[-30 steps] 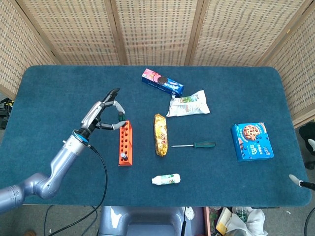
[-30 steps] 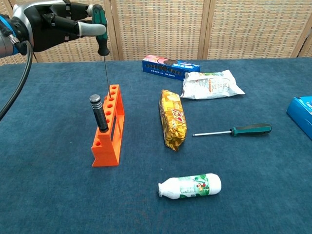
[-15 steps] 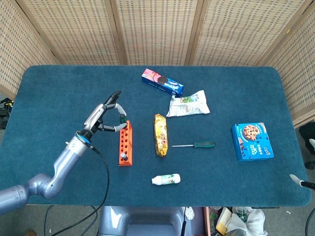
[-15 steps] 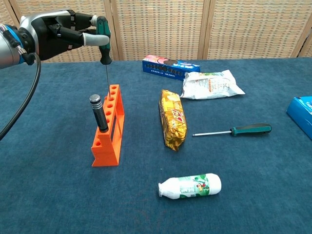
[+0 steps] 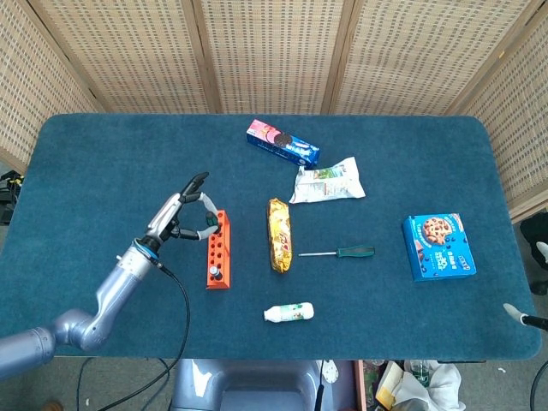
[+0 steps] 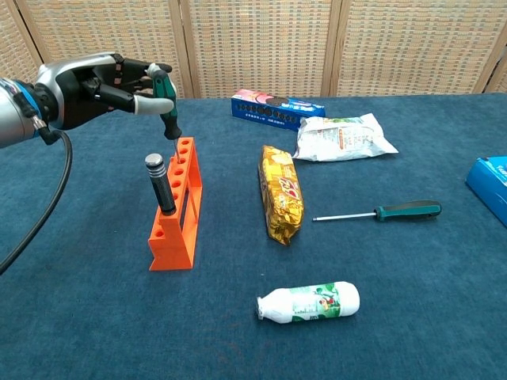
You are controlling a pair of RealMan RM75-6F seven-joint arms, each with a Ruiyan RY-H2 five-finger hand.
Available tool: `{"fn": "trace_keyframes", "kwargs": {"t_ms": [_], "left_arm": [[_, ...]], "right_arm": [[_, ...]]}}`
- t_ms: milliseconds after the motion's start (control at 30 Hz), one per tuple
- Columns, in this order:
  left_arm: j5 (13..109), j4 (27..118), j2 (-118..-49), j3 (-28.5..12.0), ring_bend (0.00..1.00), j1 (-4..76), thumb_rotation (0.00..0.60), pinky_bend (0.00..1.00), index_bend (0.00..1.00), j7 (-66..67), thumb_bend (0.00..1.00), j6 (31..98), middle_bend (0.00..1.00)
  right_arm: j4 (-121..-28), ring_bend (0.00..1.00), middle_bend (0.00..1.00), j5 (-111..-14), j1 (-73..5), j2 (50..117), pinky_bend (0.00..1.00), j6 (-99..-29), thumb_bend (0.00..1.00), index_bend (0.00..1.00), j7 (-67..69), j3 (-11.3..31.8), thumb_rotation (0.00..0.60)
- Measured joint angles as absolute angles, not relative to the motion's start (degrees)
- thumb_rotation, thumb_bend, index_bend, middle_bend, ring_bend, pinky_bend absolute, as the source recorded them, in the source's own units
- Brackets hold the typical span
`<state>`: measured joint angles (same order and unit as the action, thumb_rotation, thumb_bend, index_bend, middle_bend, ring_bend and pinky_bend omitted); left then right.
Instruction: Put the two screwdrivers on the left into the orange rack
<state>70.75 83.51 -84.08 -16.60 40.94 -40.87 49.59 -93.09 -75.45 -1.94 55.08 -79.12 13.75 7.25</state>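
Orange plastic rack with a row of round holes stands on the blue cloth-covered worktop, left of centre. A screwdriver with a black ribbed handle and silver cap stands upright in one of its nearer holes. At the rack's far end, a green-and-black-handled screwdriver stands nearly upright, its thin shaft down in a far hole, the handle pinched between the fingers of the left robot hand, which reaches in from the left. To the right of the rack lies a long golden snack packet, then another green-handled screwdriver lying flat. A small white bottle with a green label lies near the front edge. The right robot hand just shows at the right edge.
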Motion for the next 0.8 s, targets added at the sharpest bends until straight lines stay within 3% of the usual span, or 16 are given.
{"fn": "trace_keyframes", "kwargs": {"t_ms": [800], "left_arm": [[72.3, 79.1, -87.0, -14.9, 0.00, 40.5, 0.600, 0.00, 0.65, -40.1, 0.49, 49.4, 0.00]], "right_arm": [[-93.1, 0.00, 0.00, -75.6, -2.0, 55.1, 0.00, -79.0, 0.00, 0.00, 13.8, 7.2, 0.600]]}}
